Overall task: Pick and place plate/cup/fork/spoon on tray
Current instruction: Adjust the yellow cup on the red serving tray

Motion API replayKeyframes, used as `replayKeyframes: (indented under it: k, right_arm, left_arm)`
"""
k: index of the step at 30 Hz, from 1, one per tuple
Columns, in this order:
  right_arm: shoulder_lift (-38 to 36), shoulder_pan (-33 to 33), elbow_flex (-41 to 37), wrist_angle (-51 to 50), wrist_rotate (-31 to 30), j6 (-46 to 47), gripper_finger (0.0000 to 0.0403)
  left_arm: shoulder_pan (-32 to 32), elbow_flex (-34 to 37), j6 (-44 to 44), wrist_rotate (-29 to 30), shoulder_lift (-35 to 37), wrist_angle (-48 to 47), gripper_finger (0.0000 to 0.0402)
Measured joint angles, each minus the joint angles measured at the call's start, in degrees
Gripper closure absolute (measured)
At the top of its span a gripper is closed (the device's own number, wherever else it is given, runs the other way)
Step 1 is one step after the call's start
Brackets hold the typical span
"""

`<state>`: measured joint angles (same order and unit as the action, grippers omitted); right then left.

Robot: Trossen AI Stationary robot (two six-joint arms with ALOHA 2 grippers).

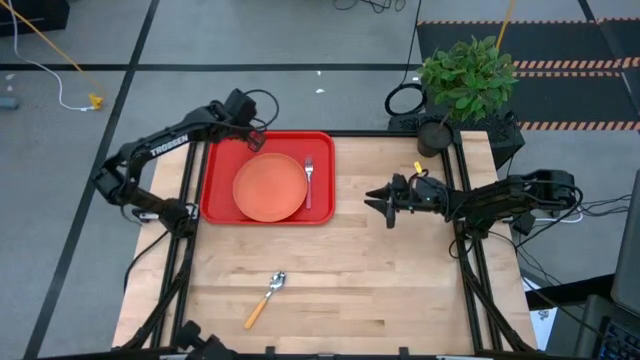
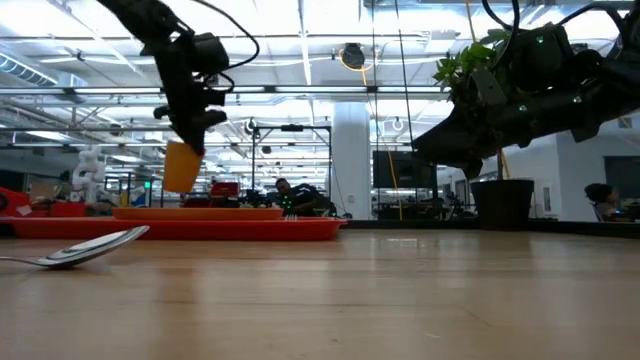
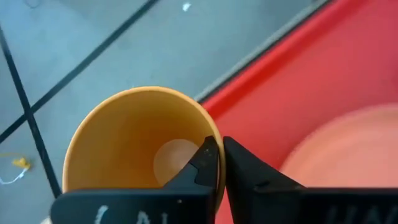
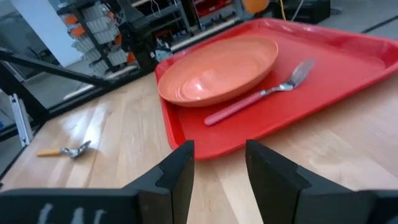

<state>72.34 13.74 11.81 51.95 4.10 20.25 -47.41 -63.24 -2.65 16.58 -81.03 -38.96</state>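
The red tray (image 1: 218, 205) lies at the table's far left and holds the orange-salmon plate (image 1: 270, 187) and the pink-handled fork (image 1: 308, 180) to the plate's right. My left gripper (image 1: 252, 138) is above the tray's far edge, shut on the yellow-orange cup (image 2: 182, 165). The orange-handled spoon (image 1: 266, 297) lies on the wood near the front edge. My right gripper (image 1: 372, 198) is open and empty, right of the tray, above the table. My left gripper pinches the cup's wall at the rim (image 3: 214, 144), one finger (image 3: 199, 165) inside the cup and one (image 3: 249, 171) outside. The fingers point down from above. The cup hangs below them, lifted clear above the tray's far part, roughly upright.
A potted plant (image 1: 465, 80) stands at the table's far right corner. Bare wood lies between the tray and my right gripper and across the near half of the table around the spoon.
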Motion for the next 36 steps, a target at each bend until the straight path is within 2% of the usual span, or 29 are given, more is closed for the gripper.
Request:
replayKeyframes:
  k: [6, 11, 19, 26, 36]
  right_arm:
    - [0.0, 0.0, 0.0, -2.84, 0.0, 0.24, 0.0266]
    - [0.02, 0.0, 0.0, -3.03, 0.0, 0.26, 0.0266]
    - [0.02, -1.05, 0.0, -4.25, 0.09, 0.24, 0.0266]
    - [0.02, -1.22, 0.0, -3.9, 0.0, 0.11, 0.0266]
    - [0.02, -1.66, 0.0, -3.77, 0.04, 0.5, 0.0266]
  left_arm:
    - [-2.34, 4.82, 3.41, 4.61, 0.0, 6.38, 0.0394]
    - [-5.15, 8.59, 5.87, 2.59, 0.0, 10.64, 0.0386]
    - [-6.72, 11.16, 7.6, 1.41, 0.04, 9.88, 0.0394]
    - [-6.93, 11.17, 9.23, 1.47, 0.04, 9.42, 0.0363]
    - [-9.3, 11.17, 8.59, 1.48, 0.04, 8.7, 0.037]
